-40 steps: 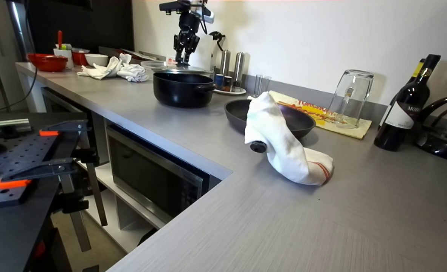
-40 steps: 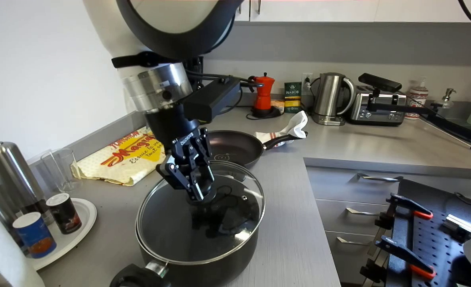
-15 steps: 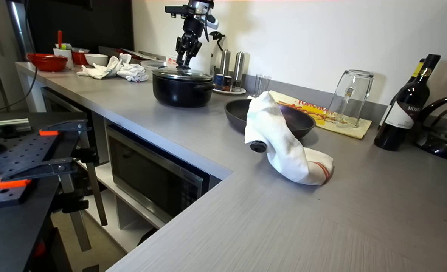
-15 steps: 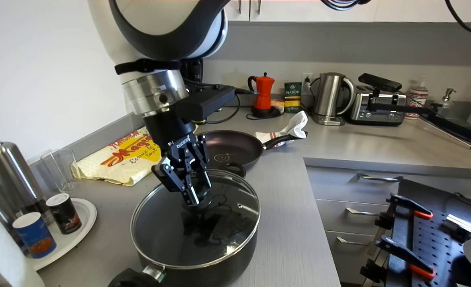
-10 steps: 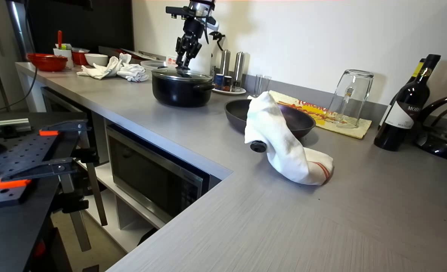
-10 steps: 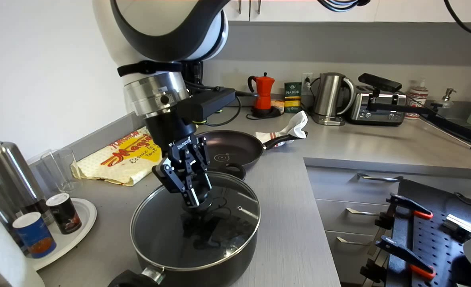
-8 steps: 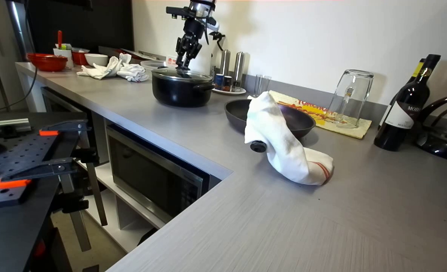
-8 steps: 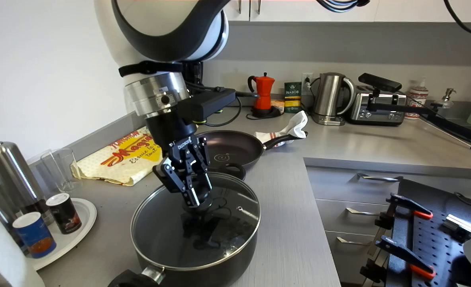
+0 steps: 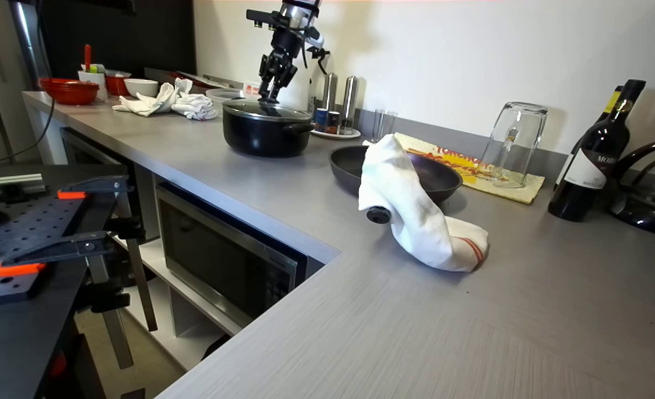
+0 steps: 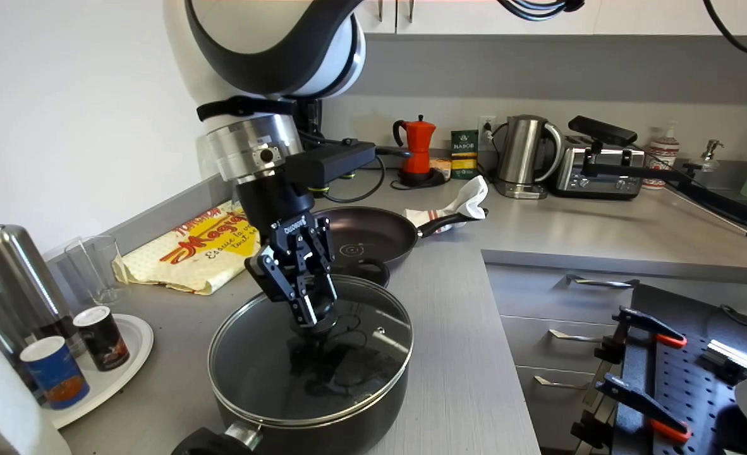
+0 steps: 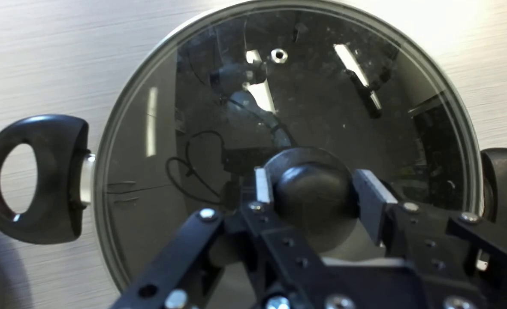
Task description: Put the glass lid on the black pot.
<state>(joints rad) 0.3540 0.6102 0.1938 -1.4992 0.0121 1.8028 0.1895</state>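
Note:
The glass lid [image 10: 253, 360] lies over the top of the black pot [image 10: 373, 423] with its metal rim along the pot's rim. It looks level in both exterior views, where the lid [image 9: 291, 113] also covers the pot [image 9: 266, 136]. In the wrist view the lid [image 11: 322, 107] is roughly centred between the pot's two black handles. My gripper [image 11: 313, 189] has its fingers on both sides of the lid's round black knob [image 11: 313, 201], pads against it. The gripper shows above the lid's middle in both exterior views [image 9: 268, 95] [image 10: 318, 309]. The pot's inside is hidden under the lid.
A dark frying pan [image 10: 373, 234] with a cloth on its handle stands close by the pot. A white plate [image 10: 136, 341] with cups and steel mills [image 9: 349, 102] stand by the wall. The counter's front edge [image 9: 239, 205] runs near the pot.
Since 2.7 s ago my gripper has lowered the lid from just above the pot onto its rim. In the last half second the wrist has tilted slightly; lid and pot stay put.

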